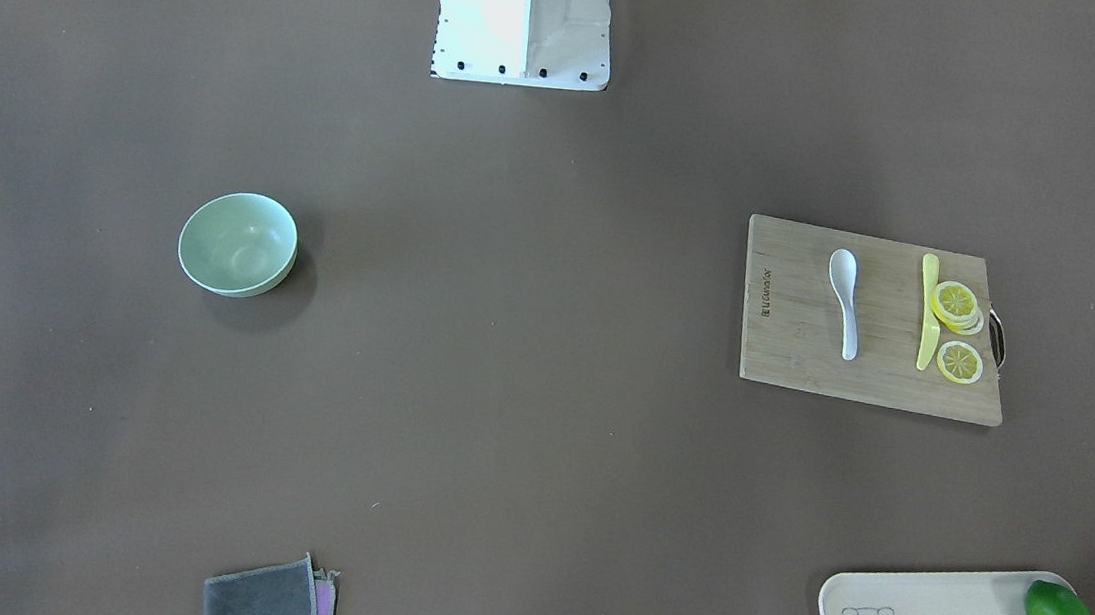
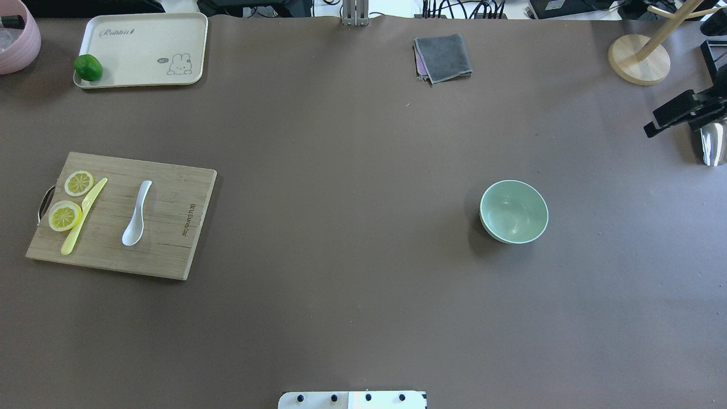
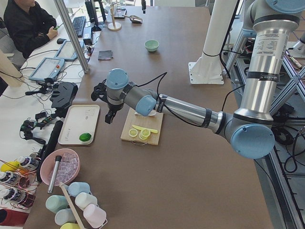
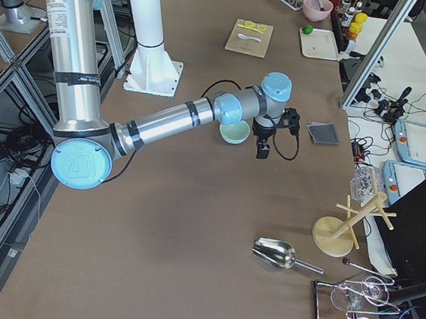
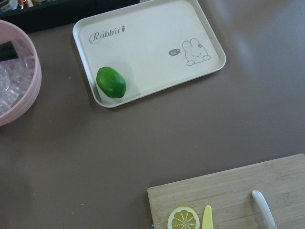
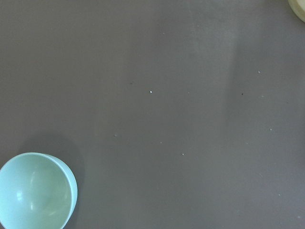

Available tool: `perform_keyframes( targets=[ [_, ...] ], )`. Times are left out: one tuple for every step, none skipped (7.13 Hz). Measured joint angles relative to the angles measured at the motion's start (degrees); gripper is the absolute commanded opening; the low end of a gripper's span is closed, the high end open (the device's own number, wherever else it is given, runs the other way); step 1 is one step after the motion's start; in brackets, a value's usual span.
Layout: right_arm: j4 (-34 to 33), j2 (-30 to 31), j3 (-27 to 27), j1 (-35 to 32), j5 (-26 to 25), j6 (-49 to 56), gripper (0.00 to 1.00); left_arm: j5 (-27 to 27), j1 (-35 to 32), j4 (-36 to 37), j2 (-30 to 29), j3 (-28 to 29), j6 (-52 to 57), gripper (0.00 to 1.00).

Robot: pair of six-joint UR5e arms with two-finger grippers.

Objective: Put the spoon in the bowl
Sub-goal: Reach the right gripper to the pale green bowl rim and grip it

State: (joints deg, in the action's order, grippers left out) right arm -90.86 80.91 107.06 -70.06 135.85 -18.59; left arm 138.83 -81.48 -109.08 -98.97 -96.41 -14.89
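Observation:
The white spoon (image 2: 136,216) lies on a wooden cutting board (image 2: 176,238) on the table's left, scoop toward the robot. It also shows in the front view (image 1: 844,301), and its handle end shows in the left wrist view (image 5: 263,207). The mint-green bowl (image 2: 514,212) stands empty on the right; it also shows in the front view (image 1: 238,244) and the right wrist view (image 6: 35,191). My left gripper (image 3: 109,117) hangs high above the table between board and tray. My right gripper (image 4: 262,149) hangs high beside the bowl. Both are open.
On the board lie a yellow plastic knife (image 2: 84,216) and lemon slices (image 2: 65,216). A cream tray (image 2: 142,51) with a lime (image 2: 88,67) sits far left. A grey cloth (image 2: 443,57), a wooden stand (image 2: 639,57), a metal scoop (image 2: 713,145) and a pink bowl (image 2: 17,40) stand along the edges.

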Motion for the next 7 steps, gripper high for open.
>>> perform_keyframes(
  targets=[
    [4.2,-0.6,-0.5,3.7,-2.7,-3.7,1.0,-0.3,1.1,-3.5,-0.5,1.7,-3.4,0.98],
    [10.7,-0.9,-1.7,8.2,-5.9,-11.2,1.0,-0.7,2.4,-7.0,-0.4,2.6,-5.7,0.98],
    [18.8,-1.0,-3.8,13.0,-9.3,-20.0,1.0,-1.3,3.5,-8.7,-0.3,2.9,-7.4,0.98],
    [25.1,-1.0,-6.3,16.8,-11.3,-25.7,1.0,-1.8,4.2,-9.4,-0.3,2.9,-8.2,0.98],
    [28.6,-0.9,-8.2,19.3,-12.2,-28.4,1.0,-2.0,4.5,-9.6,-0.4,3.0,-8.5,0.98],
    [30.0,-0.6,-9.3,21.1,-12.5,-29.5,0.99,-2.1,4.7,-9.7,-0.4,2.9,-8.6,0.98],
    [30.4,-0.5,-10.4,22.7,-12.6,-29.8,0.65,-2.1,5.0,-9.9,-0.4,2.8,-8.5,0.98]
  ],
)
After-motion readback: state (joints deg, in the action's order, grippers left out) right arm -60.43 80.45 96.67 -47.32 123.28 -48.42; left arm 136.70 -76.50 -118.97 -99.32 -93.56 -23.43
